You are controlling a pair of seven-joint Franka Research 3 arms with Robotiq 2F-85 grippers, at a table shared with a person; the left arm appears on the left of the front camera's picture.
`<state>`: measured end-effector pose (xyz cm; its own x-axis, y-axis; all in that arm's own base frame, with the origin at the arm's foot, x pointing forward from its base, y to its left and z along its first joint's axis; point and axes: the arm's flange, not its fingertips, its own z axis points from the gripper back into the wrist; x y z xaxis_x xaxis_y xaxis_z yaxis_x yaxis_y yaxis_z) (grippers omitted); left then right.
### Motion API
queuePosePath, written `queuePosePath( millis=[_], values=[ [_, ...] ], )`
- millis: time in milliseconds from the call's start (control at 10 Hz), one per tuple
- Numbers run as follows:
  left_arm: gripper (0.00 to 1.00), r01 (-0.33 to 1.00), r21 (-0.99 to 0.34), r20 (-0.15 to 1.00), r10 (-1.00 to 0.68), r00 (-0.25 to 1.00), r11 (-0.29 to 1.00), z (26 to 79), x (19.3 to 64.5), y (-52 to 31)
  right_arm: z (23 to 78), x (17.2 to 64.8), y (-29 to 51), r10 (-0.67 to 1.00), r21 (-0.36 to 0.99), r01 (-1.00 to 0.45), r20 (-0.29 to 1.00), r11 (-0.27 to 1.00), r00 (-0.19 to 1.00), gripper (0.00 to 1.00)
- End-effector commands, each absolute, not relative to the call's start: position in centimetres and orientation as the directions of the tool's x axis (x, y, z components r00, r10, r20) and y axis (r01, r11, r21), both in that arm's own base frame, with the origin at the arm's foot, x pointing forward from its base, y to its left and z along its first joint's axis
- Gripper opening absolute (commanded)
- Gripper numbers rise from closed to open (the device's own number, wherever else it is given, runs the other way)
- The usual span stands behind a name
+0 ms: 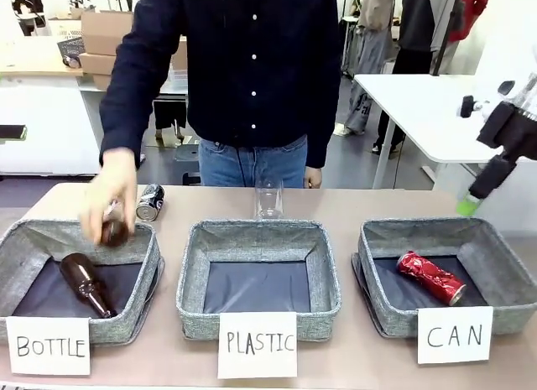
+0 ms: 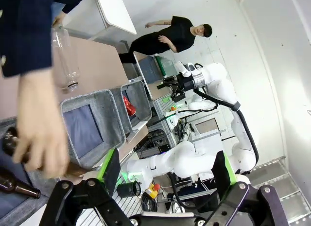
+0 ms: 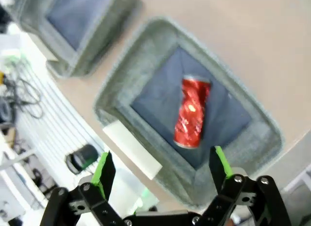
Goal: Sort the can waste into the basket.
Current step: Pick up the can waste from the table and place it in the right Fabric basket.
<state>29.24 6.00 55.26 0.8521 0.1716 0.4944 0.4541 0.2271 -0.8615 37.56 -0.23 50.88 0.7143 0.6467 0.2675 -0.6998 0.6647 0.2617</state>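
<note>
1. I am seeing only part of the right end effector (image 1: pixel 466 207) in the front view, cut off at the picture's edge; the left end effector (image 2: pixel 167 175) is not showing there.
2. The wrist views are showing both end effectors spread and empty.
3. The red can (image 3: pixel 192 113) is lying inside the CAN basket (image 3: pixel 121 85), below the right end effector (image 3: pixel 163 175).
4. The black can (image 1: pixel 150 202) is lying on the table (image 1: pixel 352 207) behind the BOTTLE basket (image 1: pixel 134 316), near the person's blurred hand (image 1: pixel 107 193).

Tabletop (image 1: pixel 352 207): tan, matte | behind, right: white table (image 1: pixel 419 105) on white legs | behind, left: white desk (image 1: pixel 42 130), cardboard boxes (image 1: pixel 105 38) stacked beyond it | floor (image 1: pixel 352 159): grey, smooth | walls (image 2: pixel 272 56): white, plain | clothes hanging at rear right (image 1: pixel 419 17) | light: even, indoor.
</note>
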Motion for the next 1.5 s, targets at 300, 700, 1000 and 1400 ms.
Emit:
queuePosePath(
  millis=[300,700,1000,1400],
  values=[
    [1.0,0.477,-0.854,0.512,0.174,0.841,0.208,55.3,29.4,5.9,55.1,38.7,-3.4,0.07,0.866,-0.498,0.495,0.044,0.866,1.0],
    [1.0,0.477,-0.854,0.512,0.174,0.841,0.208,55.3,29.4,5.9,55.9,37.9,-3.4,0.264,0.791,-0.553,0.492,0.263,0.829,1.0],
    [1.0,0.477,-0.854,0.512,0.174,0.841,0.208,55.3,29.4,5.9,55.9,37.9,-3.4,0.264,0.791,-0.553,0.492,0.263,0.829,1.0],
    [1.0,0.477,-0.854,0.512,0.174,0.841,0.208,55.3,29.4,5.9,55.9,37.9,-3.4,0.264,0.791,-0.553,0.492,0.263,0.829,1.0]
  ],
)
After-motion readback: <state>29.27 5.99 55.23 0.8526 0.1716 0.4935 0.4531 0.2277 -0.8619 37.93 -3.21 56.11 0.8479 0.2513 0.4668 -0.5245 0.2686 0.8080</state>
